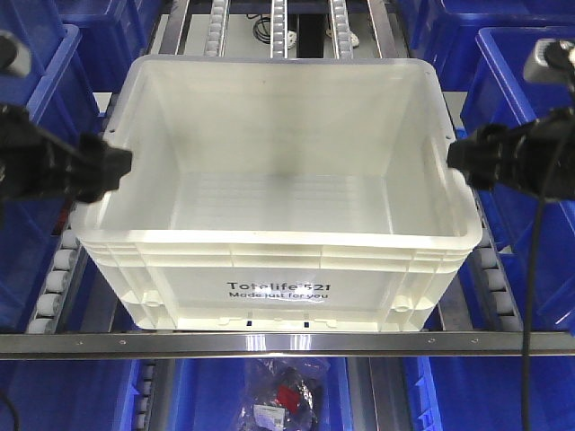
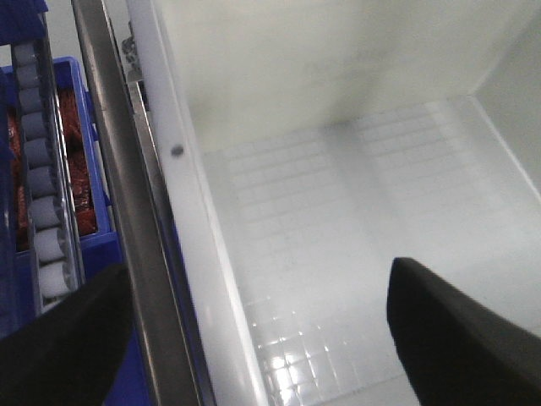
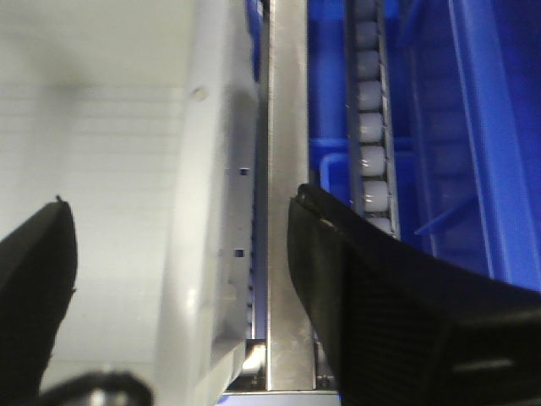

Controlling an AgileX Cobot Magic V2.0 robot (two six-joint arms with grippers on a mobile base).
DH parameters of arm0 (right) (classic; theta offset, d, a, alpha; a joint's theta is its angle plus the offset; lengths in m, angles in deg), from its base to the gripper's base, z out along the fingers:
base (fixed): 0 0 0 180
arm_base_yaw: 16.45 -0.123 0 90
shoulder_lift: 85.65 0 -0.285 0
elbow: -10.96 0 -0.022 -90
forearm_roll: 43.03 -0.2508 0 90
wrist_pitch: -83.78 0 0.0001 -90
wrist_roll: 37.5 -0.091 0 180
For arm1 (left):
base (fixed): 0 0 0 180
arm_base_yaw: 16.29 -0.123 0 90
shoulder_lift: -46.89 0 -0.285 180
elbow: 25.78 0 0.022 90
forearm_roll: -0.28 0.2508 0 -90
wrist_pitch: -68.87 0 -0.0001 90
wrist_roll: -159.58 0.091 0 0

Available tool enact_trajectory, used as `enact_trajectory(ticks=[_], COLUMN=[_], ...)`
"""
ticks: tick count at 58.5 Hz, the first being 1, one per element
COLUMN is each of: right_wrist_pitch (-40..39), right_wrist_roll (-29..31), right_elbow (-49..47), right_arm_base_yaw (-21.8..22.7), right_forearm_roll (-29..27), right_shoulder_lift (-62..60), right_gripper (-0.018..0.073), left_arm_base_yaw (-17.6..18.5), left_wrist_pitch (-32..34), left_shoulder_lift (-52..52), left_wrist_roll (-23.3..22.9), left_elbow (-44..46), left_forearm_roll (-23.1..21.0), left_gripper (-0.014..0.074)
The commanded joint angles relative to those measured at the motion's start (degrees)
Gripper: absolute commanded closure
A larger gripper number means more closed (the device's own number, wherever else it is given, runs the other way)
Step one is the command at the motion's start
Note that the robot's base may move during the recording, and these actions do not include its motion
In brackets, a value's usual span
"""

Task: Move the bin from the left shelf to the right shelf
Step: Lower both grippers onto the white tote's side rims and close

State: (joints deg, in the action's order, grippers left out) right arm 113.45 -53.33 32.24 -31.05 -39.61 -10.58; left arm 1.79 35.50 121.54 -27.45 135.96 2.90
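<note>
Front view: white Totelife tote [image 1: 278,193] on roller shelf, between left gripper [image 1: 106,168] and right gripper [image 1: 465,157], one at each side rim; blue bins [image 1: 517,63] outboard.

Left wrist view: fingers [image 2: 461,338] spread wide, astride tote side wall and steel rail [image 2: 118,186]; nothing clamped.

Right wrist view: fingers [image 3: 380,288] likewise apart, tote wall between; rollers [image 3: 370,127] beyond outer finger.

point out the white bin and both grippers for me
white bin [image 1: 359,283]: front-facing view, front wall beside the print
left gripper [image 1: 110,168]: front-facing view, tips at bin's left rim
right gripper [image 1: 460,158]: front-facing view, tips at bin's right rim
</note>
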Motion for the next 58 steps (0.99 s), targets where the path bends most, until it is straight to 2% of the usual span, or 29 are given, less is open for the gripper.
enact_trajectory(ticks=[1,9,19,25,35,46,58], right_wrist_pitch=[1.2,5.7,10.0,13.5,17.8,19.1,19.7], right_wrist_roll=[-0.3,1.0,7.4,10.3,10.4,10.4,10.4], right_elbow=[-6.3,-13.0,-19.8,-23.5,-28.1,-30.9,-33.4], right_arm_base_yaw=[1.2,1.4,1.4,1.4,1.6,1.6,1.6], right_forearm_roll=[0.3,0.1,-0.7,-2.0,-2.7,-3.8,-4.0], right_shoulder_lift=[3.2,8.3,13.4,16.6,21.4,25.0,27.6], right_gripper=[0.0065,0.0065,0.0065,0.0065,0.0065,0.0065,0.0065], left_arm_base_yaw=[0.2,0.2,0.2,0.2,0.2,-0.7,-3.2], left_wrist_pitch=[-0.9,-6.7,-12.6,-15.9,-19.6,-20.9,-20.6], left_shoulder_lift=[3.4,9.1,14.7,17.7,21.9,24.1,26.2], left_wrist_roll=[-2.8,-8.7,-9.1,-9.8,-9.8,-9.8,-9.6], left_elbow=[6.8,13.4,19.7,22.7,27.0,28.9,29.1], left_forearm_roll=[2.5,7.8,10.6,10.6,10.5,10.1,5.9], left_gripper=[0.0010,0.0010,0.0010,0.0010,0.0010,0.0010,0.0016])
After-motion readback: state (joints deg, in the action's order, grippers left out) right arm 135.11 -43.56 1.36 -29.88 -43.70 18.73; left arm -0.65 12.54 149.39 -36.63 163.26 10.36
